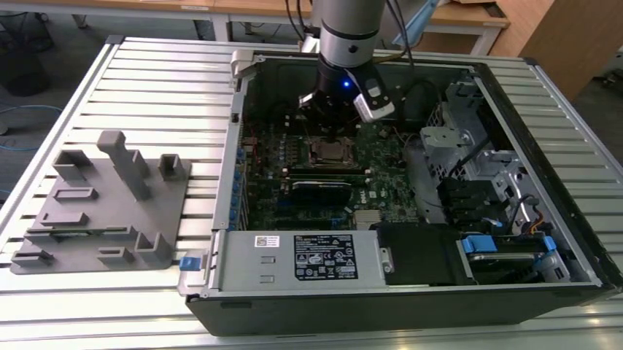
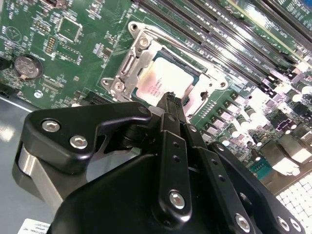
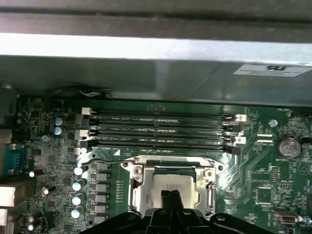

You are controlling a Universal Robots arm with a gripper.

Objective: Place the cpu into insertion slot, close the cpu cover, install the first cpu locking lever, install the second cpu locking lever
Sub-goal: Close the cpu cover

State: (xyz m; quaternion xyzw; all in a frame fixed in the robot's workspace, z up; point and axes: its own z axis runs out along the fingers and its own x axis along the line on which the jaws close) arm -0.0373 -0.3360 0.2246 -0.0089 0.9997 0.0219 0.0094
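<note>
Green circuit board is viewed under a grey metal case wall. Four long memory slots are laid in parallel just beyond the socket. The cpu is framed by the cpu cover, lying flat around it. Gripper fingertips are pressed together over the cpu's near edge. A column of capacitors and a coin cell are noted on opposite sides of the socket.

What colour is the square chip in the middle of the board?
The cpu is dull silvery-tan; the second wrist view shows it best.
</note>
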